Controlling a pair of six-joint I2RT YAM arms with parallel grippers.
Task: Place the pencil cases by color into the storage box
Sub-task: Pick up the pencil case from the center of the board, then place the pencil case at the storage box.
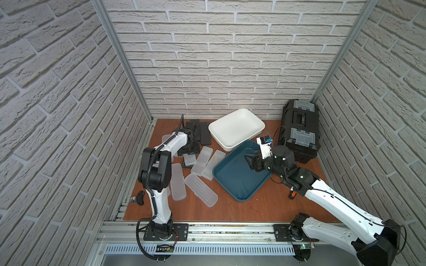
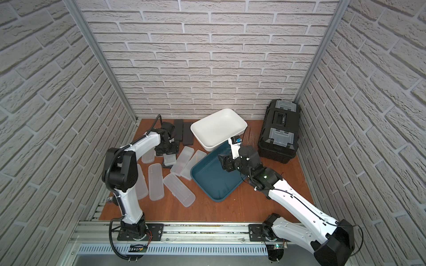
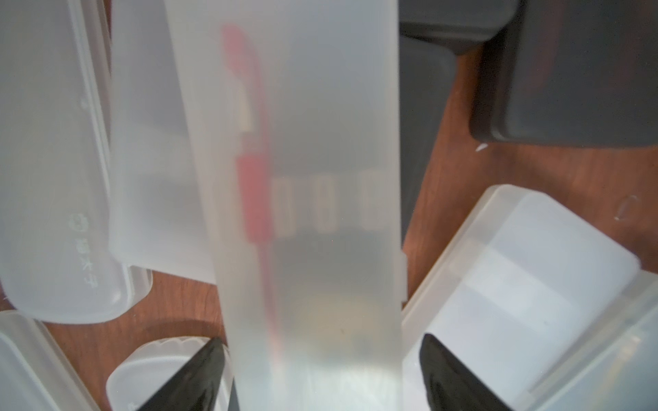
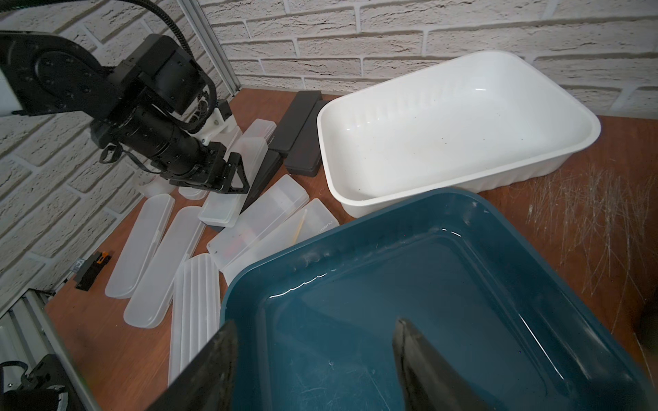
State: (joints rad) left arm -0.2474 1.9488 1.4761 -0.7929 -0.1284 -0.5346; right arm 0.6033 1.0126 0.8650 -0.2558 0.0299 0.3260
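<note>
Several frosted white pencil cases (image 1: 201, 189) lie scattered on the wooden table left of the boxes. A few black pencil cases (image 1: 205, 133) sit at the back. My left gripper (image 3: 322, 340) points down with its jaws astride one frosted case (image 3: 302, 142) holding a red pen. One finger touches the case's edge and the other stands slightly off it. In a top view this gripper (image 1: 190, 157) is over the pile. The white storage box (image 1: 237, 126) and the teal storage box (image 1: 239, 182) are both empty. My right gripper (image 4: 313, 323) hovers open over the teal box, holding nothing.
A black toolbox (image 1: 299, 129) stands at the back right against the wall. A small black clip (image 1: 139, 198) lies on the table by its left edge. An orange-tipped tool (image 1: 292, 195) lies under the right arm. Brick walls close in on three sides.
</note>
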